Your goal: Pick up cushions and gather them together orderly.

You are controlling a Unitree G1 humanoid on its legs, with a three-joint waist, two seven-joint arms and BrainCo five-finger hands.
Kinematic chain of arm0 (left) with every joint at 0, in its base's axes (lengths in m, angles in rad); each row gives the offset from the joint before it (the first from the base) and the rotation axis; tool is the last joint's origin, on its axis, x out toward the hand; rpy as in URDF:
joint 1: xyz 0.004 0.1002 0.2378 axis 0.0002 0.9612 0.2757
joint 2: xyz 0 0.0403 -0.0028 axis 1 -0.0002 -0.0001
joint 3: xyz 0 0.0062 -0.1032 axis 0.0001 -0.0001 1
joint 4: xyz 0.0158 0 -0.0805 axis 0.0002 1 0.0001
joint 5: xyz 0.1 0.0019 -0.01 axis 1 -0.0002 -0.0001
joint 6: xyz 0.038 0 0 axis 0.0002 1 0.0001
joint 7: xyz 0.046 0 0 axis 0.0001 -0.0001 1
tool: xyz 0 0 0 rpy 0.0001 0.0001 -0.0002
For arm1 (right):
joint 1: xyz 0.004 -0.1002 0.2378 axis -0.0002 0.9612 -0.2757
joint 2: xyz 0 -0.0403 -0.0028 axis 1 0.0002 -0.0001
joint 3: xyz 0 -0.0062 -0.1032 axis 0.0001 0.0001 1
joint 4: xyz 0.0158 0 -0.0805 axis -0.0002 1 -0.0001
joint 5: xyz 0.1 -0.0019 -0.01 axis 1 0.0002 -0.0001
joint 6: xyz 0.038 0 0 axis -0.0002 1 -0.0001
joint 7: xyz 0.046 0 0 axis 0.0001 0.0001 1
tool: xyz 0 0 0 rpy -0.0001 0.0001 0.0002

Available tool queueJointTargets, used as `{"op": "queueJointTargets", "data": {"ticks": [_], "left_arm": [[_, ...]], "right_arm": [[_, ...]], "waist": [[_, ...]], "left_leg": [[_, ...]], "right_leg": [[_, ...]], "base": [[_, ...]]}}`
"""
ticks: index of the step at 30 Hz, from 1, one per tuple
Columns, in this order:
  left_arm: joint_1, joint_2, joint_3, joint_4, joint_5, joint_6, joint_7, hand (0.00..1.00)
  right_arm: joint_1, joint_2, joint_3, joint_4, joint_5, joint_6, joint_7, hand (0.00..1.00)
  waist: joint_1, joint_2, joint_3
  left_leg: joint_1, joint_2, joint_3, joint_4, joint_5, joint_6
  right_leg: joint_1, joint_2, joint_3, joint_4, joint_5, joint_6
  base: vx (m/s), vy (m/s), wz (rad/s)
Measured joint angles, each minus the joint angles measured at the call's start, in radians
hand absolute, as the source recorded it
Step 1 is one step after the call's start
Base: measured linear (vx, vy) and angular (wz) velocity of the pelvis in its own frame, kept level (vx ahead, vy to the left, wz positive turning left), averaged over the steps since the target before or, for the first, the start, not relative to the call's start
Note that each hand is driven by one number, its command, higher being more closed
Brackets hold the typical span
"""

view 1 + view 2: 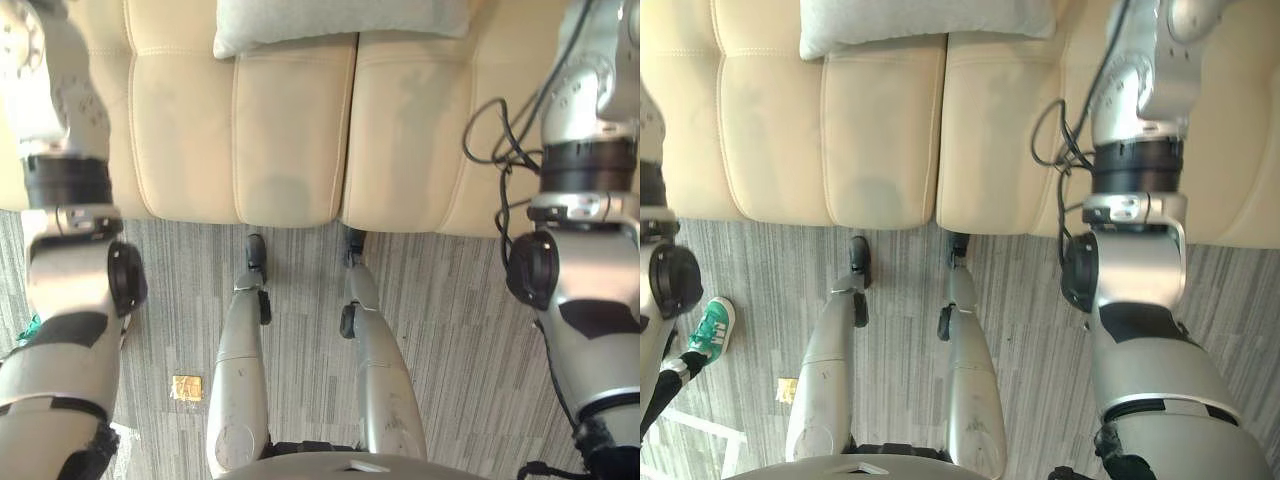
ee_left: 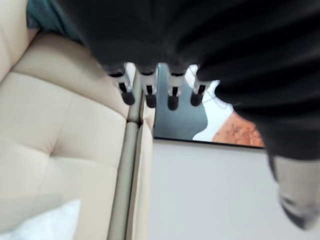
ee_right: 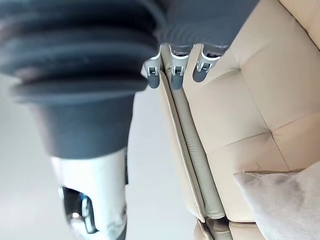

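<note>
Sofa (image 1: 290, 130): cream leather, stitched into padded sections, taking up the far half of the head views.
Left hand (image 2: 172, 97): released and holding nothing; fingers in a relaxed row, seen against a piped seam of the sofa, thumb set well apart, pale wall (image 2: 210, 200) beyond.
Right hand (image 3: 172, 75): likewise slack and empty; dark fingertips lined up over another sofa seam, thumb off to one side, nothing between thumb and fingers.
Cushion (image 1: 340, 22): grey, lying at the far side of the sofa's seat, across the seam between two seat pads; touched by neither hand (one corner also seen in the right wrist view, well apart from the fingertips).
Floor (image 1: 440, 300): grey striped carpet, meeting the sofa's front edge.
Small square (image 1: 186, 387): yellowish, flat on the floor, towards the robot's left side; too small to tell what it is.
Shoe (image 1: 710, 327): green and white, a person's, on the floor at the left edge of the right eye view.
</note>
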Motion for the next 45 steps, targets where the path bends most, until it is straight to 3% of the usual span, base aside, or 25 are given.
{"op": "queueJointTargets", "data": {"ticks": [3, 5, 9, 11, 14, 18, 21, 28, 37, 42, 43, 44, 45], "left_arm": [[0.272, -0.012, 0.065, -0.118, 0.0, -0.019, -0.005, 0.0], [0.442, -0.073, 0.077, -0.188, 0.002, -0.022, -0.014, 0.0], [0.758, -0.279, 0.055, -0.22, 0.028, -0.023, -0.068, 0.0], [0.92, -0.373, 0.001, -0.186, 0.041, -0.015, -0.112, 0.0], [1.021, -0.432, -0.061, -0.082, 0.078, 0.007, -0.155, 0.0], [1.143, -0.521, -0.105, 0.124, 0.173, 0.046, -0.208, 0.0], [1.183, -0.537, -0.109, 0.247, 0.237, 0.064, -0.221, 0.0], [1.202, -0.536, -0.108, 0.435, 0.346, 0.093, -0.225, 0.0], [1.234, -0.524, -0.108, 0.501, 0.372, 0.109, -0.235, 0.0], [1.225, -0.523, -0.109, 0.498, 0.386, 0.109, -0.24, 0.0], [1.199, -0.524, -0.11, 0.487, 0.385, 0.11, -0.24, 0.0], [1.189, -0.53, -0.107, 0.47, 0.385, 0.107, -0.24, 0.0], [1.182, -0.534, -0.105, 0.465, 0.385, 0.107, -0.239, 0.0]], "right_arm": [[0.251, -0.011, -0.027, -0.144, -0.002, -0.001, 0.034, 0.0], [0.453, 0.008, -0.076, -0.199, -0.009, -0.001, 0.064, 0.0], [0.782, 0.144, -0.159, -0.208, -0.05, -0.001, 0.135, 0.0], [0.949, 0.246, -0.153, -0.203, -0.124, 0.002, 0.188, 0.0], [1.084, 0.354, -0.145, -0.188, -0.19, 0.007, 0.223, 0.0], [1.24, 0.472, -0.078, 0.01, -0.283, 0.041, 0.252, 0.0], [1.283, 0.518, -0.068, 0.17, -0.339, 0.06, 0.267, 0.0], [1.3, 0.518, -0.046, 0.444, -0.436, 0.107, 0.268, 0.0], [1.3, 0.516, -0.046, 0.523, -0.462, 0.13, 0.287, 0.0], [1.241, 0.516, -0.033, 0.511, -0.461, 0.13, 0.286, 0.0], [1.23, 0.516, -0.007, 0.487, -0.461, 0.13, 0.285, 0.0], [1.217, 0.507, 0.006, 0.468, -0.461, 0.13, 0.286, 0.0], [1.203, 0.509, 0.003, 0.464, -0.46, 0.13, 0.285, 0.0]], "waist": [[-0.002, 0.0, 0.0], [-0.001, 0.0, -0.001], [-0.001, -0.007, -0.028], [0.005, -0.01, -0.054], [0.01, -0.011, -0.111], [-0.009, -0.012, -0.222], [-0.012, -0.014, -0.289], [-0.031, -0.019, -0.356], [-0.039, -0.02, -0.377], [-0.033, -0.025, -0.348], [-0.033, -0.028, -0.341], [-0.015, -0.009, -0.329], [-0.02, -0.002, -0.314]], "left_leg": [[0.05, 0.004, 0.004, -0.001, -0.014, -0.004], [0.098, 0.005, 0.003, -0.004, -0.025, -0.002], [0.216, -0.002, 0.006, -0.053, -0.038, -0.001], [0.294, -0.003, 0.01, -0.082, -0.042, -0.001], [0.366, -0.006, 0.016, -0.118, -0.044, -0.003], [0.527, -0.013, 0.026, -0.196, -0.049, 0.0], [0.606, -0.023, 0.047, -0.251, -0.048, -0.006], [0.717, -0.047, 0.048, -0.351, -0.025, -0.009], [0.834, -0.06, 0.072, -0.371, -0.037, 0.0], [0.753, -0.055, 0.132, -0.219, -0.112, 0.019], [0.689, -0.053, 0.144, -0.137, -0.129, 0.047], [0.67, -0.016, 0.164, -0.144, -0.12, 0.067], [0.668, -0.011, 0.161, -0.141, -0.119, 0.068]], "right_leg": [[0.048, 0.003, -0.004, -0.002, -0.006, -0.004], [0.098, 0.003, -0.01, -0.002, -0.018, -0.005], [0.193, -0.003, -0.021, 0.013, -0.066, -0.003], [0.256, -0.002, -0.021, 0.013, -0.086, -0.005], [0.308, -0.001, -0.02, 0.013, -0.111, -0.005], [0.428, -0.002, -0.017, 0.012, -0.155, 0.007], [0.48, -0.006, 0.006, -0.002, -0.168, 0.006], [0.538, -0.02, 0.028, -0.029, -0.176, 0.017], [0.63, -0.025, 0.056, -0.023, -0.192, 0.042], [0.571, -0.024, 0.121, 0.012, -0.156, 0.065], [0.507, -0.027, 0.13, 0.04, -0.113, 0.118], [0.479, -0.014, 0.126, 0.074, -0.099, 0.148], [0.456, -0.01, 0.105, 0.178, -0.169, 0.115]], "base": [[-0.01, -0.019, -0.04], [0.02, 0.0, 0.05], [0.05, -0.005, 0.07], [0.09, -0.036, -0.04], [0.08, -0.037, -0.03], [0.07, -0.022, -0.04], [0.06, -0.014, -0.16], [0.03, 0.015, -0.07], [0.04, 0.033, -0.08], [-0.08, 0.062, -0.42], [-0.23, 0.081, -0.55], [-0.25, 0.092, -0.53], [-0.23, 0.111, -0.13]]}}
